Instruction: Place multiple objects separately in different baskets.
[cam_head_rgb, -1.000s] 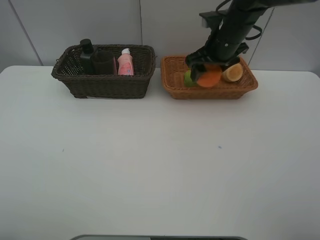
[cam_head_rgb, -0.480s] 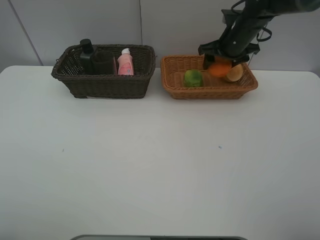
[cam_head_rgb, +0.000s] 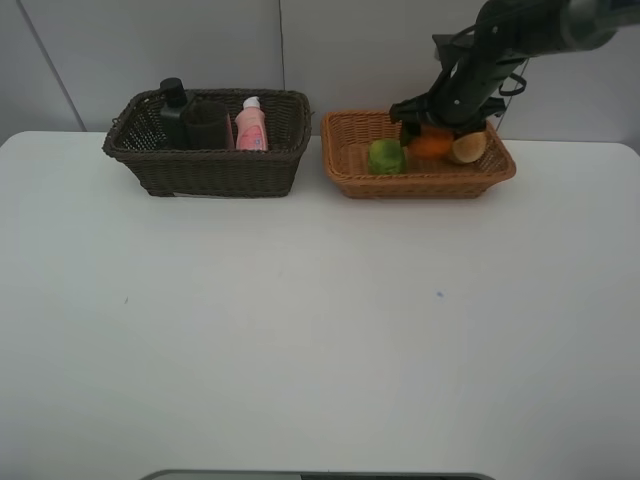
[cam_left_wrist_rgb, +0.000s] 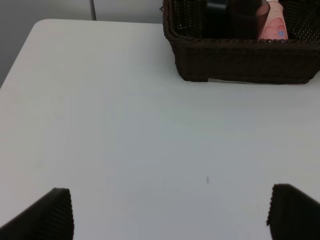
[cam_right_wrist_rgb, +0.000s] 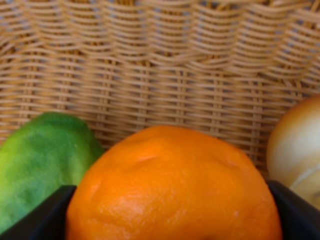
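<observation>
My right gripper (cam_head_rgb: 433, 132) is shut on the orange (cam_head_rgb: 431, 145) and holds it low inside the shallow orange-tan basket (cam_head_rgb: 350, 178), between the green lime (cam_head_rgb: 386, 156) and the peach-like fruit (cam_head_rgb: 467, 147). In the right wrist view the orange (cam_right_wrist_rgb: 172, 180) sits between both fingers (cam_right_wrist_rgb: 36, 216), with the lime (cam_right_wrist_rgb: 40, 160) and the peach-like fruit (cam_right_wrist_rgb: 297, 150) beside it. The deep dark brown basket (cam_head_rgb: 210, 172) holds the dark bottle (cam_head_rgb: 174, 102), the cup (cam_head_rgb: 207, 123) and the pink bottle (cam_head_rgb: 251, 126). My left gripper (cam_left_wrist_rgb: 170, 215) is open and empty above the table.
Both baskets stand at the back of the white table (cam_head_rgb: 320, 330), close to the wall. The dark basket (cam_left_wrist_rgb: 240, 60) lies ahead of my left gripper. The right arm (cam_head_rgb: 500, 30) reaches down over the tan basket from the back right.
My right gripper carried the orange from the basket's front middle toward the back right, uncovering the lime, then came down slightly between the lime and the peach-like fruit.
</observation>
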